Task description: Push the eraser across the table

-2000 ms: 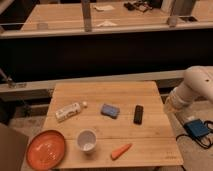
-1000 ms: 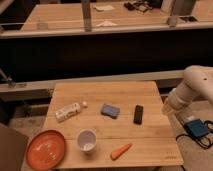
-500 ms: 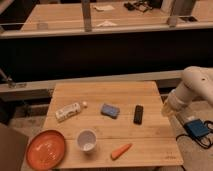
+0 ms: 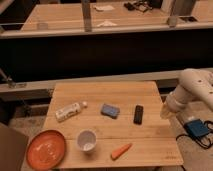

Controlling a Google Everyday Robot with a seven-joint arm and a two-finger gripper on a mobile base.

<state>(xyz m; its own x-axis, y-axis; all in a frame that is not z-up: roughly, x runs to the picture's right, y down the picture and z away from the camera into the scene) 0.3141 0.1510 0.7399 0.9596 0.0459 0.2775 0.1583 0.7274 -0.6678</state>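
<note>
The eraser (image 4: 138, 114) is a small black block lying lengthwise on the right half of the wooden table (image 4: 107, 95). My white arm comes in from the right. The gripper (image 4: 165, 111) hangs at the table's right edge, a short way to the right of the eraser and not touching it.
A blue sponge (image 4: 109, 110) lies just left of the eraser. A white bottle (image 4: 69, 111) lies on its side at the left. A white cup (image 4: 87, 140), an orange plate (image 4: 46, 149) and a carrot (image 4: 121, 151) sit along the front. A blue device (image 4: 199, 129) sits on the floor at the right.
My arm has dipped slightly at the table's right edge. The eraser and the other objects have not moved.
</note>
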